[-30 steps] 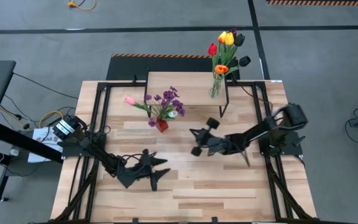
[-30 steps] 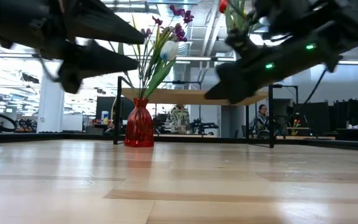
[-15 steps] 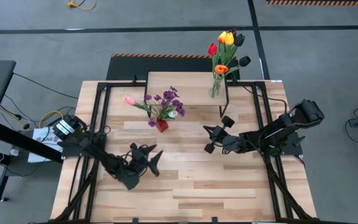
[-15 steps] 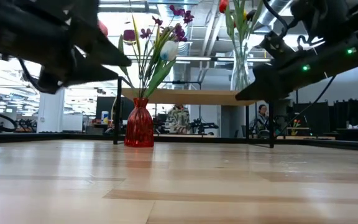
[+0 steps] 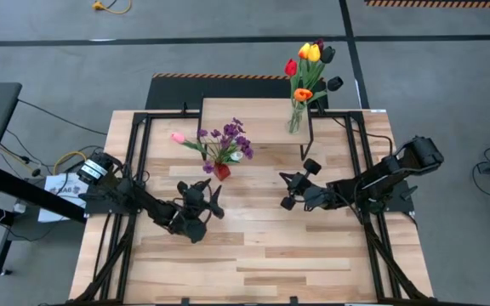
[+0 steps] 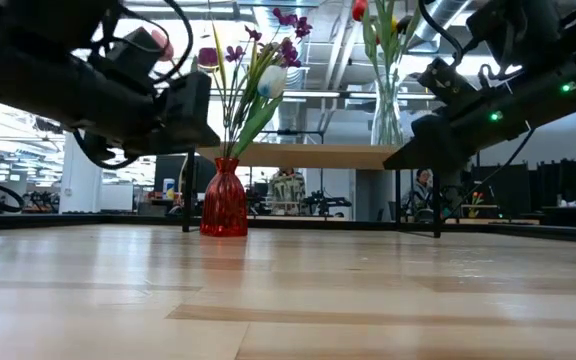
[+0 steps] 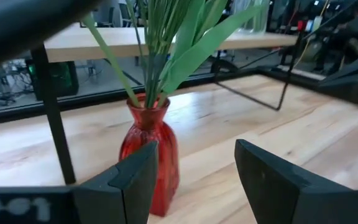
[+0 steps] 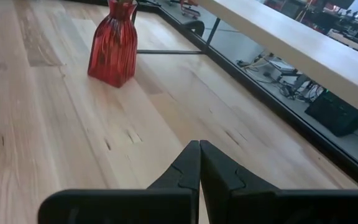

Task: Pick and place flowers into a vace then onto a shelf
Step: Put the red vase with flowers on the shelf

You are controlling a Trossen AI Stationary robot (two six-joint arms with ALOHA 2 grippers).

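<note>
While my left gripper [image 5: 204, 194] hovers above the light plank table [image 5: 253, 255] with its jaws partly apart and nothing between them, it points at the ribbed red glass vase [image 7: 149, 152] just ahead. That vase stands on the table in front of the low wooden shelf with thin black legs [image 5: 253, 119] and holds purple sprigs, a pink tulip and a white tulip [image 5: 224, 143]. A clear glass vase [image 5: 295, 119] stands on the shelf's right end, carrying red, yellow, orange and maroon tulips [image 5: 310, 64]. My right gripper [image 5: 289, 190] hangs right of centre, jaws fully together, empty.
</note>
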